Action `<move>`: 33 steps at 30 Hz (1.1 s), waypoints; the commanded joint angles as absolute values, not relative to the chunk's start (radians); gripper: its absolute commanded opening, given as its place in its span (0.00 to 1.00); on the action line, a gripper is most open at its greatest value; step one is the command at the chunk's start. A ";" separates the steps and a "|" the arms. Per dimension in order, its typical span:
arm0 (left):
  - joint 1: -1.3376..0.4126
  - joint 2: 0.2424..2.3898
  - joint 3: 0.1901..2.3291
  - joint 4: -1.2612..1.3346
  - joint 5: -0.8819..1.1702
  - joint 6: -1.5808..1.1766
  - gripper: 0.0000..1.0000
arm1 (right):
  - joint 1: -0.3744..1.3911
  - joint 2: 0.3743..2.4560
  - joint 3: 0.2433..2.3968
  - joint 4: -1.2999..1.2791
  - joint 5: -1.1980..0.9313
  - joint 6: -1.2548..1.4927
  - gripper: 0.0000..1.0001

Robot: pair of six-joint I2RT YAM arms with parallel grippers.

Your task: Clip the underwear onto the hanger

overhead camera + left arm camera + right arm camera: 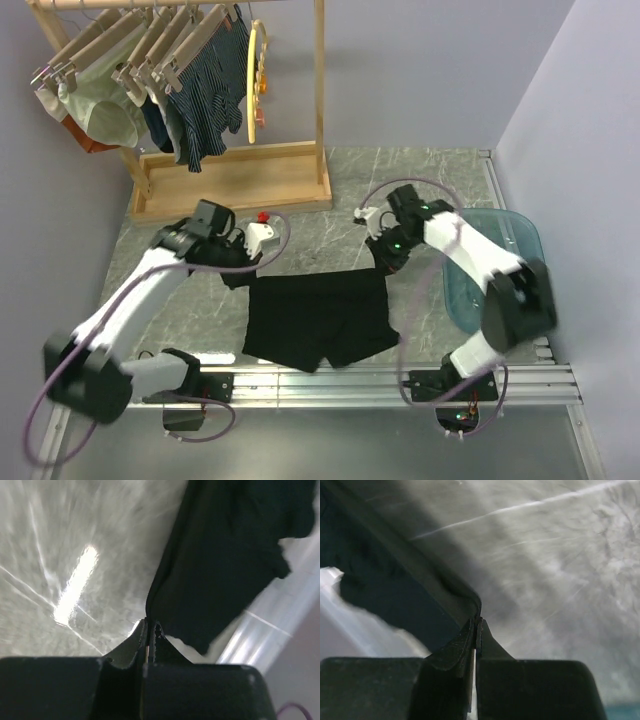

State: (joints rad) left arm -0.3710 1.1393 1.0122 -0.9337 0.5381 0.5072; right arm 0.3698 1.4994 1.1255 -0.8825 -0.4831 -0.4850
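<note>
The black underwear [315,318] is stretched flat over the marble table near the front edge. My left gripper [243,272] is shut on its left waistband corner; the left wrist view shows the fabric [225,555] pinched at my fingertips [150,625]. My right gripper [383,262] is shut on the right waistband corner, with the band [435,580] caught at the fingertips [476,621]. The yellow hanger [257,80] with orange-red clips hangs on the wooden rack at the back, far from both grippers.
A wooden rack [240,180] at the back left holds beige clip hangers with pale green underwear [105,105] and dark blue striped shorts [205,85]. A blue-green tray [520,240] lies at the right. Metal rails [350,385] run along the front edge.
</note>
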 commanded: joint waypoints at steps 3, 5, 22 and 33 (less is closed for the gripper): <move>-0.336 1.346 0.940 -0.643 0.378 0.419 0.00 | 0.351 1.791 1.262 -0.723 -0.325 -0.394 0.00; -0.322 1.471 0.968 -0.578 0.371 0.396 0.00 | 0.350 1.870 1.337 -0.716 -0.292 -0.361 0.00; -0.282 1.527 1.085 -0.560 0.357 0.514 0.76 | 0.347 1.823 1.419 -0.845 -0.331 -0.336 0.61; -0.584 1.486 0.879 -0.468 0.296 0.503 0.71 | 0.446 1.885 1.261 -0.842 -0.376 -0.318 0.37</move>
